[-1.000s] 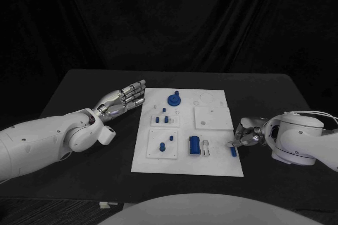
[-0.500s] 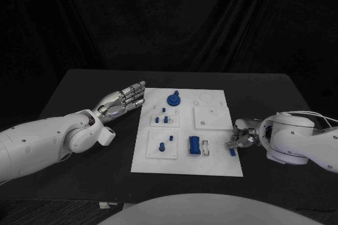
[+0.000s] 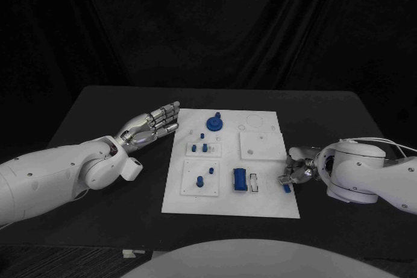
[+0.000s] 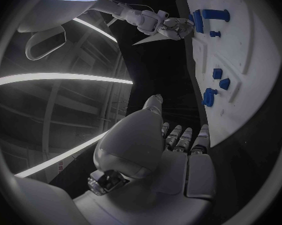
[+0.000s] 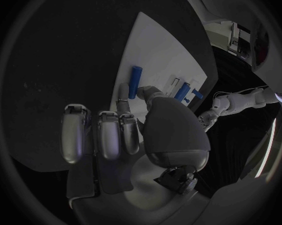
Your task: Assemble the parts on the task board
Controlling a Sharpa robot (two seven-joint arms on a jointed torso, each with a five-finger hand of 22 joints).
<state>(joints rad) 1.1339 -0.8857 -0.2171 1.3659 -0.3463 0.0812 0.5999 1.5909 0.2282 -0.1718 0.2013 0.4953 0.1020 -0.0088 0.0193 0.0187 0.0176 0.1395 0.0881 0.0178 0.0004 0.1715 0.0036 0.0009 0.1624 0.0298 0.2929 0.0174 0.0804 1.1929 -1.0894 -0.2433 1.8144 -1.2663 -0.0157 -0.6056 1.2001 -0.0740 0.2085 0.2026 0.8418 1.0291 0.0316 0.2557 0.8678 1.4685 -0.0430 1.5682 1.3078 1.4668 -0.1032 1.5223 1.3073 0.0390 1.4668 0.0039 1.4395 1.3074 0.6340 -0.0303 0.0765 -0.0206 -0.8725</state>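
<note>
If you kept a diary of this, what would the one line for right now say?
right hand: pinching slim blue part at task board right edge | left hand: open, held in the air beside board's left edge | other parts: on board

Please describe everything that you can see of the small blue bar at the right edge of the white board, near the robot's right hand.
The small blue bar is a short, slim, plain blue stick, plastic by its look. It lies flat on the task board, close to its right edge, pointing roughly along that edge. The right hand is at its far end: in the right wrist view the thumb and a fingertip meet at the bar, apparently pinching it. Nothing else touches it.
</note>
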